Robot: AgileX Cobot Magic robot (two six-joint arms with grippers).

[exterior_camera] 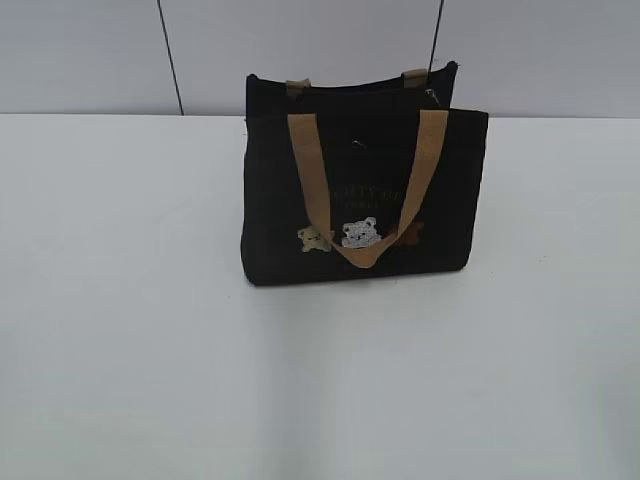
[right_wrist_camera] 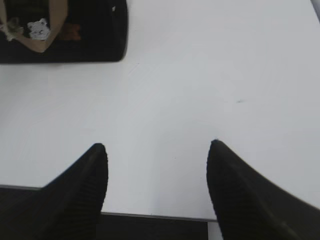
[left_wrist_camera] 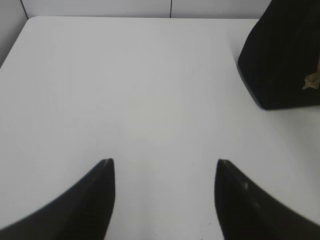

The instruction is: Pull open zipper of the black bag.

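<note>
The black bag [exterior_camera: 360,180] stands upright at the back middle of the white table, its tan handle hanging down the front over small bear patches. A corner of the black bag [left_wrist_camera: 282,60] shows at the upper right of the left wrist view, and its lower front [right_wrist_camera: 90,35] at the upper left of the right wrist view. The zipper pull is not discernible on the top edge. My left gripper [left_wrist_camera: 164,161] is open over bare table, well short of the bag. My right gripper [right_wrist_camera: 156,144] is open too, near the table's front edge, with nothing between its fingers.
The white table [exterior_camera: 120,330] spreads wide around the bag. A pale panelled wall [exterior_camera: 90,50] rises behind it. The table's front edge [right_wrist_camera: 160,216] lies just under my right gripper. Neither arm shows in the exterior view.
</note>
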